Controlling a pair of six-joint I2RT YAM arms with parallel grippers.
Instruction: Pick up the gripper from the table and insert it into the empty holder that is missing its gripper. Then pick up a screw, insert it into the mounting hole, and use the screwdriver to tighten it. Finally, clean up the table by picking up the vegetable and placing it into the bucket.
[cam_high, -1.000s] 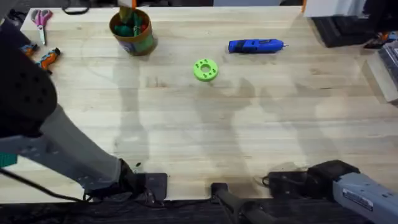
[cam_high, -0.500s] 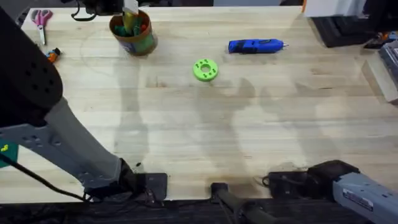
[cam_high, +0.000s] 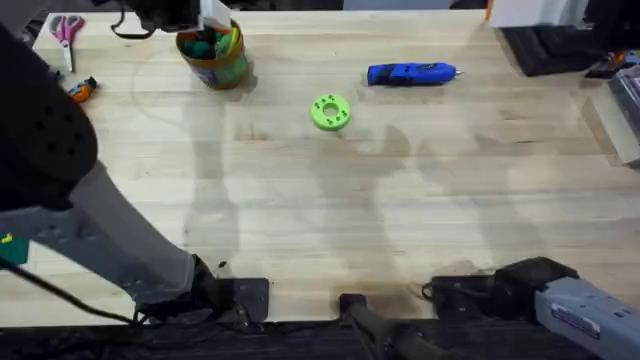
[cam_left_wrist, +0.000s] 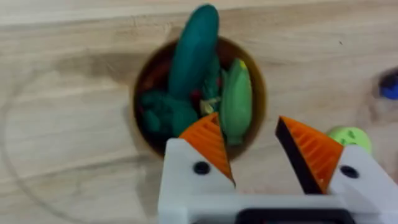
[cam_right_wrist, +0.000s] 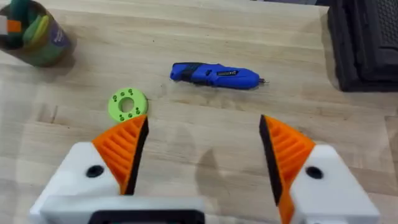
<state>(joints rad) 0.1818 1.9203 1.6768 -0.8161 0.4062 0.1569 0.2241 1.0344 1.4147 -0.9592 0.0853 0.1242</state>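
vegetable (cam_left_wrist: 237, 102) upright in bucket (cam_left_wrist: 144, 124), left pincer (cam_left_wrist: 252, 152) open above, right pincer (cam_right_wrist: 202, 155) open

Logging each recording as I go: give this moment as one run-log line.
left gripper: open, above bucket | vegetable: in bucket | right gripper: open, empty | screwdriver: on table
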